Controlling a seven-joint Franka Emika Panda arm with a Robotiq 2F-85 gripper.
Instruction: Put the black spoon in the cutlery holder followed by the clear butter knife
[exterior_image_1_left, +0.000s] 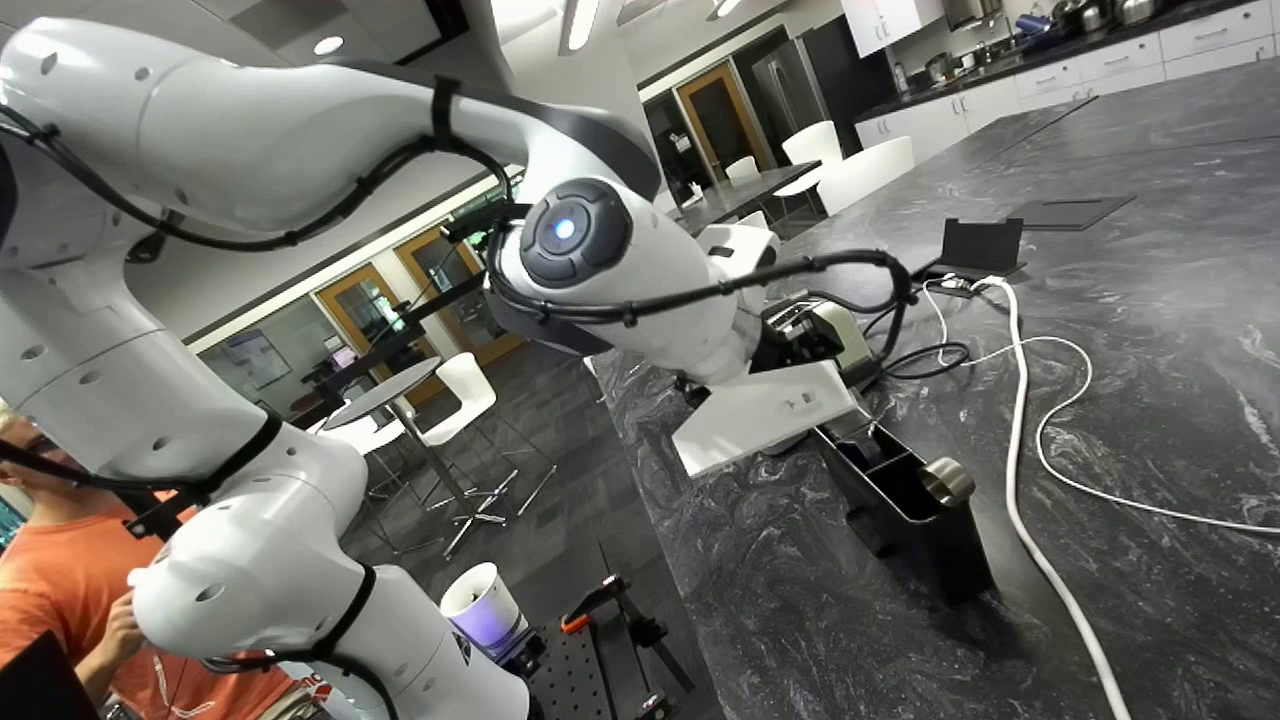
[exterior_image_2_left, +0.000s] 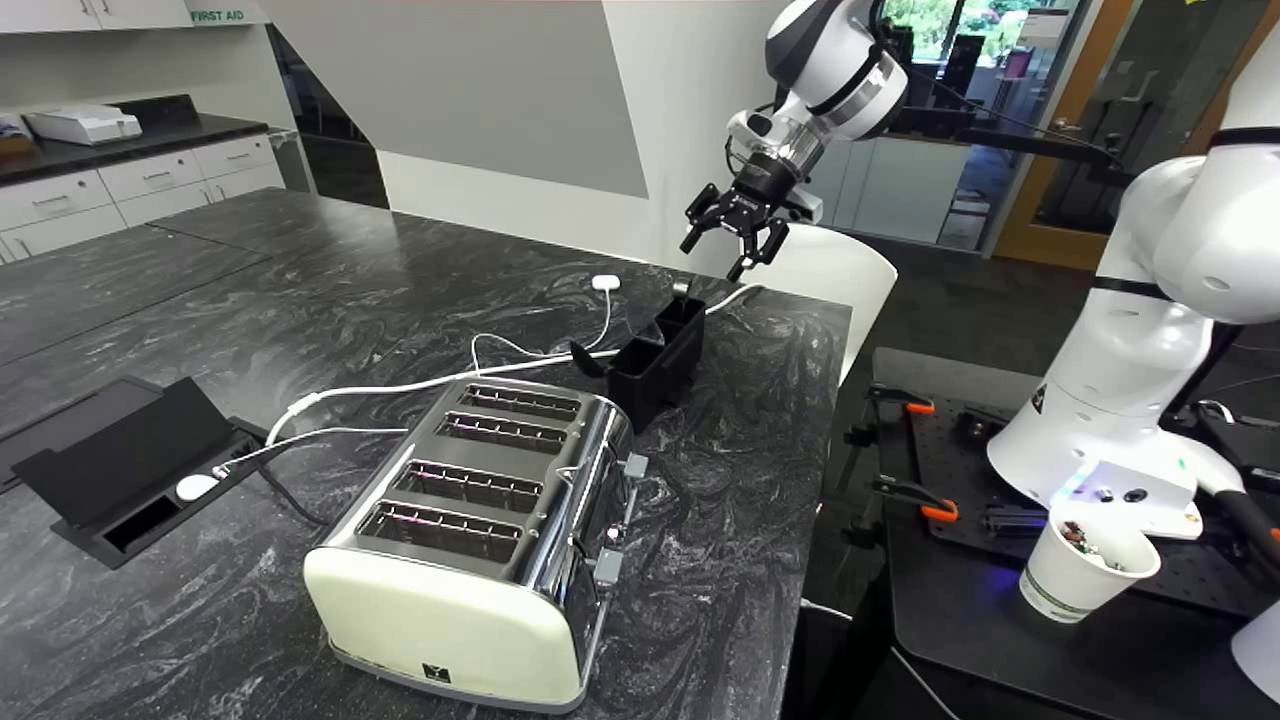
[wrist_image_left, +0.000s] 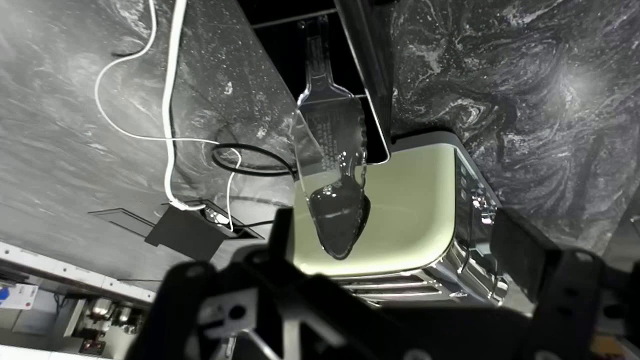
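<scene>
All-black spoon (exterior_image_2_left: 588, 358) and clear plastic butter knife (wrist_image_left: 330, 125) both in narrow black open-topped cutlery holder (exterior_image_2_left: 645, 385). Cream-and-silver toaster (exterior_image_2_left: 455, 585) near left of it in an exterior view. Black claw (wrist_image_left: 394, 220) spread wide.

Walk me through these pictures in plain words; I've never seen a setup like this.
The big white machine is a robot arm; it ends in a two-fingered gripper, its grasping part. Two pictures come from cameras standing outside the robot; the third comes from a camera on its wrist, looking out past the gripper.

On the dark marbled counter stand a cream-and-silver toaster and a narrow black cutlery holder, with white cables lying nearby. The black spoon and the clear butter knife stick out of the holder, as does a shiny metal item I can't name.

The gripper is open and holds nothing.
</scene>
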